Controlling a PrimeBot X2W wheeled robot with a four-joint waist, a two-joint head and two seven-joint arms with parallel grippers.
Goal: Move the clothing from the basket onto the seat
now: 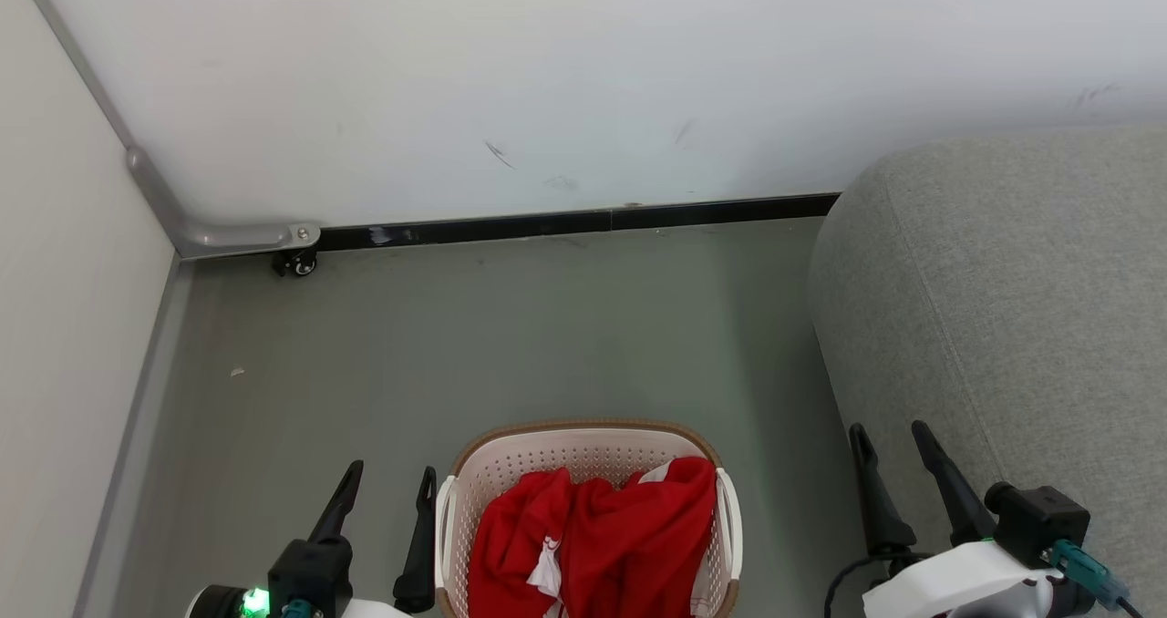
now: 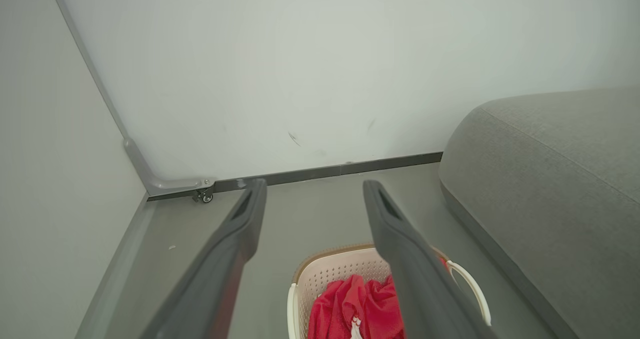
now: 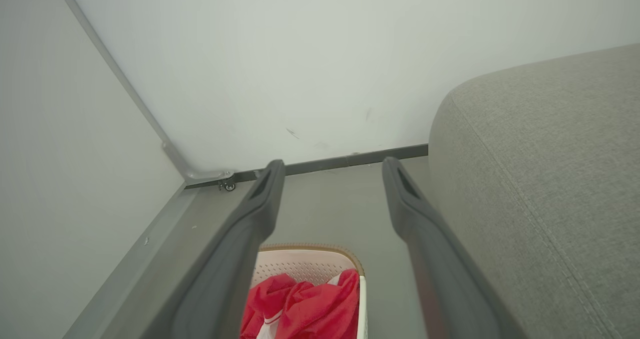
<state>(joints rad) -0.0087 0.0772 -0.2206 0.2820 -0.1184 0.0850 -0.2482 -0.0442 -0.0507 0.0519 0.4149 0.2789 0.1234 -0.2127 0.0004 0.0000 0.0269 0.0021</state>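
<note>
Grey floor (image 1: 547,326) | clothing (image 1: 620,527) fills basket (image 1: 583,427) | seat (image 1: 1021,281) edge near right tool (image 1: 887,428)

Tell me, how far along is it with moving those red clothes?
Nothing looks done: the red clothing lies bunched in the basket, and the visible part of the grey seat bears none. Nothing is in hand: the left gripper and right gripper flank the basket, open. All the clothing is left.

Grey floor (image 1: 511,326) meets white wall (image 1: 547,71) (faintly scuffed) — black skirting (image 1: 583,224) between.
</note>
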